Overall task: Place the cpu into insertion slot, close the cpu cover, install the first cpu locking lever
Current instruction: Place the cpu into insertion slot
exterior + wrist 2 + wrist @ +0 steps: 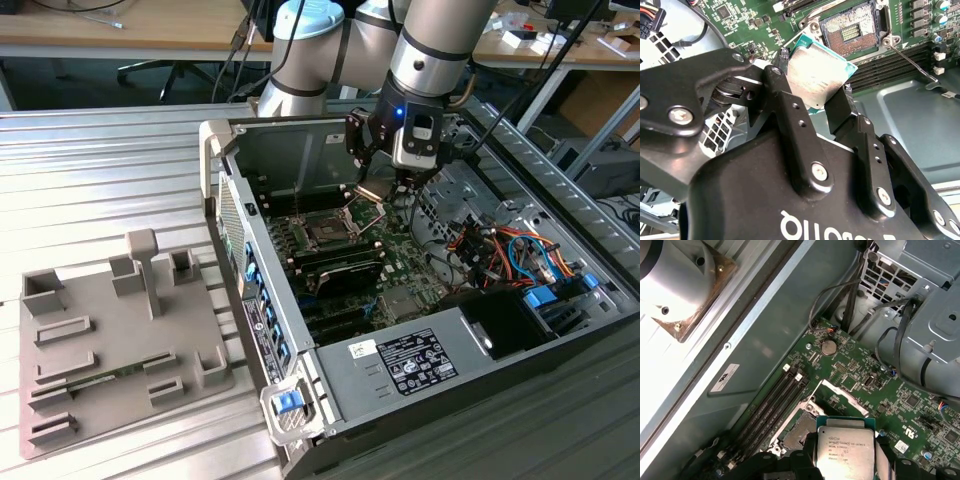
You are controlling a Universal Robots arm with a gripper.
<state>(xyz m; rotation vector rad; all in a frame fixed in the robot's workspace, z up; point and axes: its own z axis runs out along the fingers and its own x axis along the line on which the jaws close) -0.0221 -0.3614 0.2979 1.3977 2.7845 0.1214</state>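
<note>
Gripping the cpu by opposite edges, our fingers are clamped on it (silvery scuffed top, green rim); we see it tilted near the slot.

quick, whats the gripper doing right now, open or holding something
gripper: shut on the small thin square silvery-topped cpu, which is not yet in the dark square insertion slot.

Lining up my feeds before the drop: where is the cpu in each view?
Exterior view: the cpu at the tool tip, over the motherboard.
Second wrist view: cpu clamped between the black fingers, near the insertion slot.
First wrist view: cpu, silvery face showing, in front of the insertion slot.
Shared landmark: the insertion slot.
</note>
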